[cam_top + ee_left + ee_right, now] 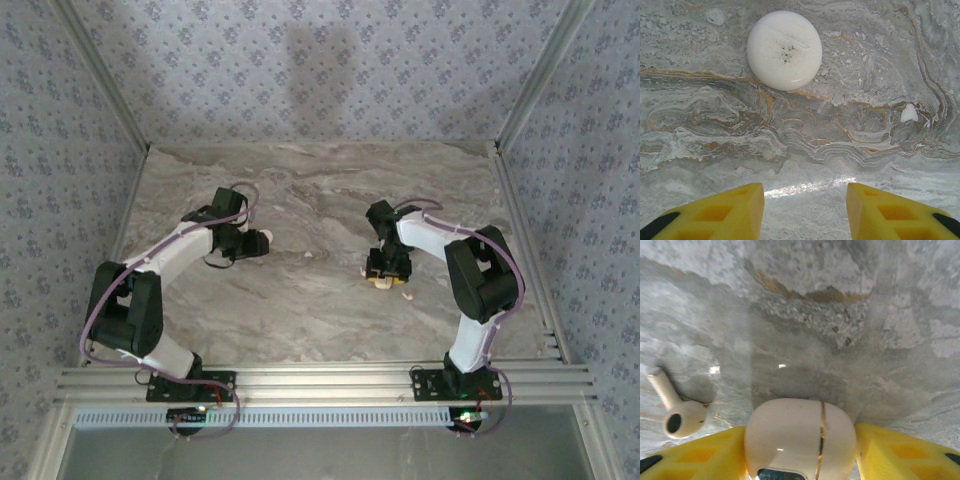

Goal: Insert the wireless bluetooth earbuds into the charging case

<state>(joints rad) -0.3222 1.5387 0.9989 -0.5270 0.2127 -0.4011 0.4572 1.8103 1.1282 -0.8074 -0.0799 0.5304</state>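
Overhead, a grey marble-patterned table (pixel 300 320) carries two white-and-black arms, one on each side.

The left gripper (pixel 805 210) hovers low over the stone, its yellow fingers (pixel 735 212) spread apart with nothing between them. Ahead of it and a little to its left lies a round white disc (pixel 784 50), flat on the table, with dark specks at its centre. A tiny whitish patch of the marble pattern shows ahead and to the right of this gripper, well apart from the disc.

The right gripper (pixel 800 432) pinches the charging case (pixel 790 435), a cream rounded block with a thin gold seam, pressed between both fingers. Just to the left of that gripper an earbud (pixel 677 412) lies on the table, stem pointing away, apart from the case.
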